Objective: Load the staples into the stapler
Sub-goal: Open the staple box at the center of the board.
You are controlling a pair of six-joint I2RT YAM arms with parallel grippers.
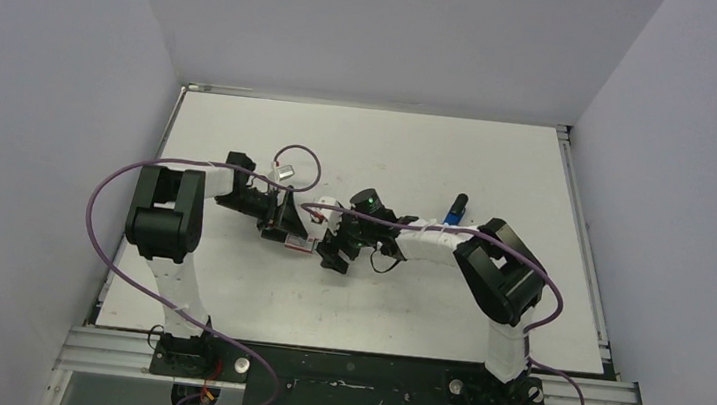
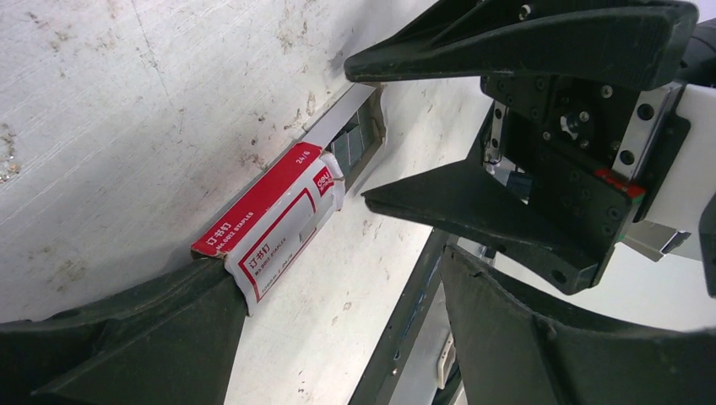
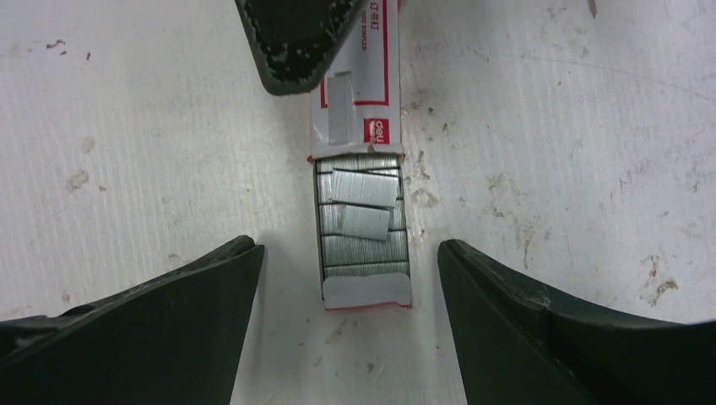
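- The red-and-white box (image 2: 274, 221) lies flat mid-table (image 1: 391, 146), between the two grippers.
- Its inner tray (image 3: 366, 291) is slid partly out of the sleeve, towards the right gripper.
- The staples (image 3: 363, 245) fill the tray in grey rows, and two short strips lie askew on top.
- The left gripper (image 2: 338, 270) is spread wide and grasps nothing. One finger (image 3: 295, 42) touches the sleeve end of the box.
- The right gripper (image 3: 348, 246) is also released, low over the table. Its fingers (image 3: 169, 329) straddle the tray, clear of both sides.
- The blue stapler (image 1: 456, 211) lies well apart from the box, beyond the right forearm.
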